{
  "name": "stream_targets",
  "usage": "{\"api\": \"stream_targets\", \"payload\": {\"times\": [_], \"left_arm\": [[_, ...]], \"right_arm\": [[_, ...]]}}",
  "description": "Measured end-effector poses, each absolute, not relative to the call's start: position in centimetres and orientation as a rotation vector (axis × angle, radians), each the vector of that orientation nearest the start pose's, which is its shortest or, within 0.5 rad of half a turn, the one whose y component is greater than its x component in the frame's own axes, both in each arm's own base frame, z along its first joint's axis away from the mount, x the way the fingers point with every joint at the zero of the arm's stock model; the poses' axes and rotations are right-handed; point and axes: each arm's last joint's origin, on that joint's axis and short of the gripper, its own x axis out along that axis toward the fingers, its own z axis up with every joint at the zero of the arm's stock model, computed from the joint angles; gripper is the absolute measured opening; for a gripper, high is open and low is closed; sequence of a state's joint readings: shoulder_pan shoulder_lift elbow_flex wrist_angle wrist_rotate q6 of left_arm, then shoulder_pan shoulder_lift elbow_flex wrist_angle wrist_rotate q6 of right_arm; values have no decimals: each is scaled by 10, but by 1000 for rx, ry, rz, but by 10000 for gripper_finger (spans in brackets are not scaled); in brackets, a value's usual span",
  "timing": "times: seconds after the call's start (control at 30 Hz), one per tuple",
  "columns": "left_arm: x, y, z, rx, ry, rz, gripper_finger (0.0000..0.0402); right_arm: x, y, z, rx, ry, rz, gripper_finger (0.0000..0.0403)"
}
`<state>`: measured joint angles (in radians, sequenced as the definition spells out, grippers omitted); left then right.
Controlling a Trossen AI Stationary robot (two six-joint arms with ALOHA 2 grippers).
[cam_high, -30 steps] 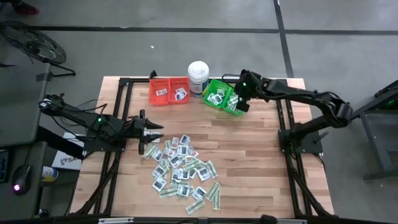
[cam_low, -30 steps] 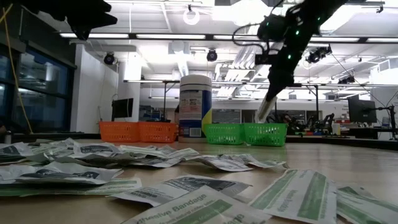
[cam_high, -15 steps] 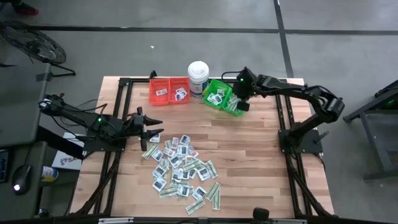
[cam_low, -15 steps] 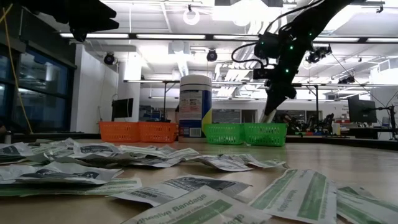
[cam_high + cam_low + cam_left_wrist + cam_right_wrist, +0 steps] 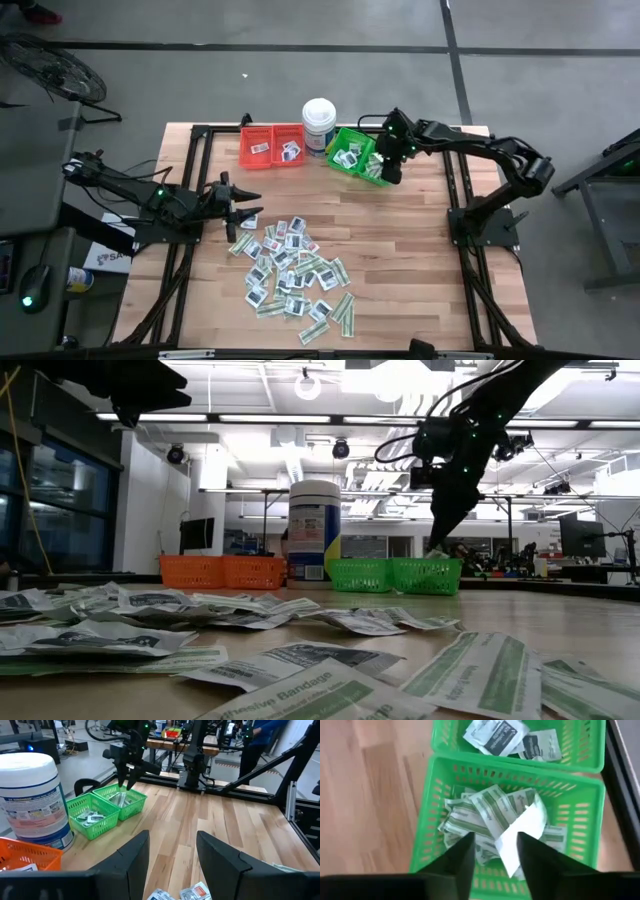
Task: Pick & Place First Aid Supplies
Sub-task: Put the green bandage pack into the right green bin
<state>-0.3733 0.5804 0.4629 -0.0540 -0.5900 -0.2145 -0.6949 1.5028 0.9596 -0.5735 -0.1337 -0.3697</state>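
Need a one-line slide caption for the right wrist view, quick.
Right gripper, fingers apart, above a green bin of green-and-white strip packets; a white packet lies just beyond its fingertips.

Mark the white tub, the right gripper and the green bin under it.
white tub (image 5: 318, 113), high view, lid top.
right gripper (image 5: 393, 176), high view, between fingertips.
green bin (image 5: 427, 815), right wrist view, side wall.

We are in a robotics lab or workshop. Behind the wooden table (image 5: 400, 240) we see an open ceiling with strip lights (image 5: 290, 420), further workbenches (image 5: 185, 740), computer monitors (image 5: 580, 535) and a concrete floor (image 5: 300, 80).
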Motion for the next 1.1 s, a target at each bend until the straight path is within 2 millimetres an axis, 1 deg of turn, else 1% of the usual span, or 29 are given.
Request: {"api": "stream_targets", "payload": {"times": [0.13,0.23,0.37,0.53,0.67,0.77,0.87,1.1], "left_arm": [[136,-36,263,-135,130,219,162],[136,-37,263,-136,133,199,162],[137,-38,263,-139,137,173,162],[137,-39,263,-140,147,124,162],[136,-40,261,-131,171,86,162],[136,-41,259,-125,194,49,162],[136,-43,258,-127,211,1,162],[136,-46,258,-119,227,-109,162]], "right_arm": [[219,-177,206,193,1110,-329,194],[215,-174,213,229,1087,-350,214],[208,-166,231,288,1015,-357,221],[202,-147,252,385,924,-301,211],[207,-122,262,441,897,-252,203],[216,-100,265,479,905,-213,200],[225,-78,265,566,923,-199,200],[243,-20,260,654,948,-312,197]]}}
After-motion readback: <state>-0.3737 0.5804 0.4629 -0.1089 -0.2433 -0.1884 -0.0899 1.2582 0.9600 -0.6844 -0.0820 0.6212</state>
